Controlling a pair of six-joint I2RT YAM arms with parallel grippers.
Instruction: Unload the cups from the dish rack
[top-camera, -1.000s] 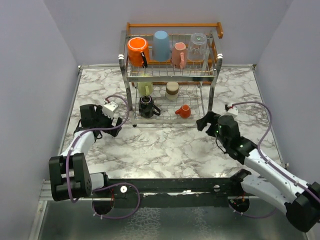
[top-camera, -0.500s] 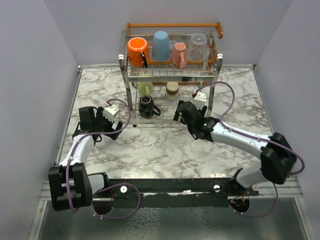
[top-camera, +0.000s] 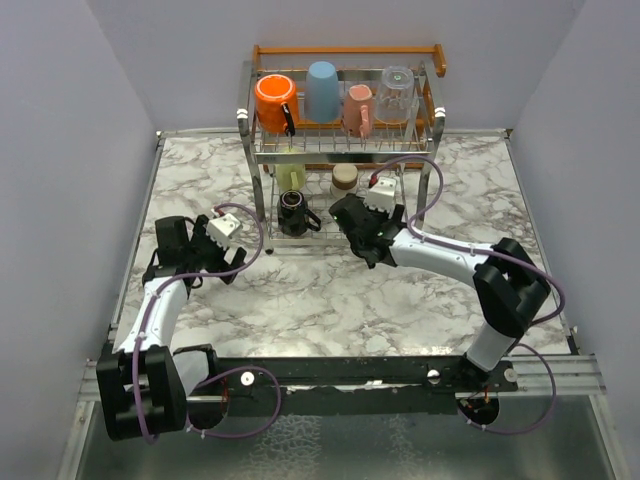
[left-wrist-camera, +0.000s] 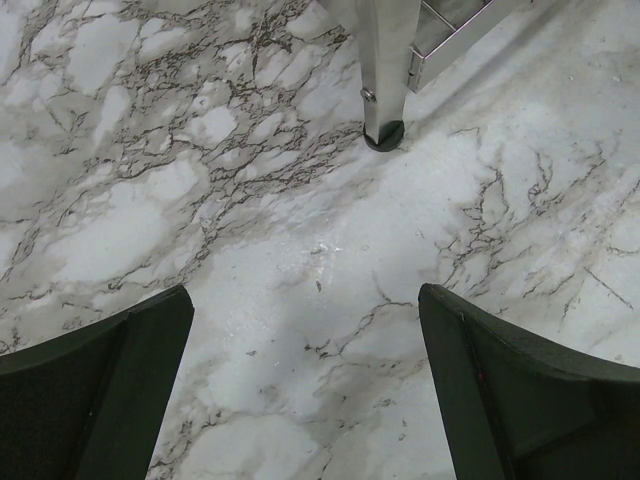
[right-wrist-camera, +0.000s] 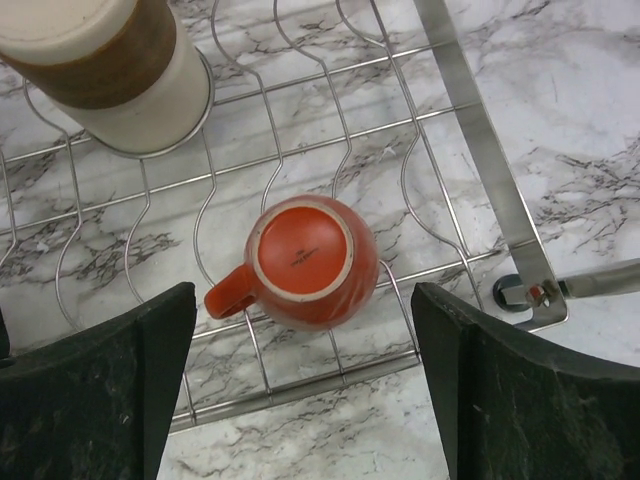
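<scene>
The right gripper (right-wrist-camera: 302, 295), fingers spread wide, hovers at the small orange-red cup (right-wrist-camera: 305, 262), which sits inverted (base facing up) on the lower tier of the dish rack (right-wrist-camera: 478, 150), near-right of the tan cup (right-wrist-camera: 105, 70). The left gripper (left-wrist-camera: 305, 300), fingers likewise released, hangs above the marble table (left-wrist-camera: 300, 240) near a rack leg (left-wrist-camera: 385, 60).

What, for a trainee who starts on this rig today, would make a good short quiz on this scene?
1. True or false: the left gripper is shut on a cup.
2. What sits between the fingers of the right gripper? A: a tan cup. B: an orange-red cup. C: a black mug.
3. How many cups sit on the top tier of the dish rack?

Key
1. False: it is open over the marble table.
2. B: the orange-red cup, upside down on the lower wires.
3. Four: orange mug, blue cup, pink mug, clear glass.
</scene>
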